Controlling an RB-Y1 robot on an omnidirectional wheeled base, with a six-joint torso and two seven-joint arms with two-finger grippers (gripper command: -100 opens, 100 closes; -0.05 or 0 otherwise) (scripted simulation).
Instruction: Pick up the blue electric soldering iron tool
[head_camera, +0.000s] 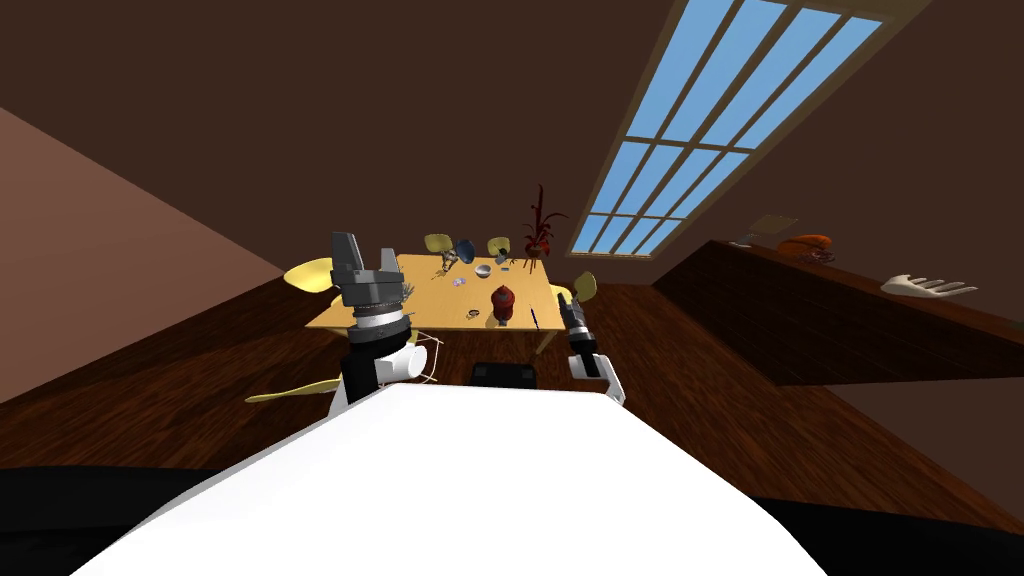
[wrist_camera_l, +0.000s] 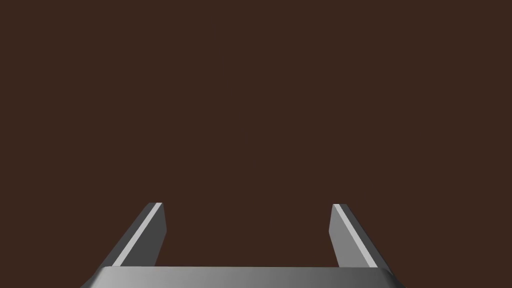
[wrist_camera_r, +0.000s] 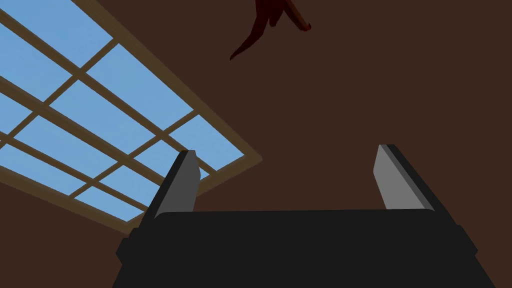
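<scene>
A thin dark blue tool, which I take for the soldering iron (head_camera: 533, 318), lies near the front right edge of the light wooden table (head_camera: 430, 305) ahead of me. My left gripper (head_camera: 365, 250) is raised over the table's near left side, away from the tool, and its fingers (wrist_camera_l: 150, 230) stand open with nothing between them. My right gripper (head_camera: 570, 305) is held up beside the table's near right corner, just right of the tool. It is open and empty too, as its fingers (wrist_camera_r: 185, 185) show in the right wrist view.
On the table stand a red jar-like thing (head_camera: 503, 302), a small bowl (head_camera: 483, 270), a dark blue object (head_camera: 465, 251) and small bits. Yellow chairs (head_camera: 310, 273) ring it, with a red plant (head_camera: 538, 232) behind. A dark counter (head_camera: 830, 320) runs along the right.
</scene>
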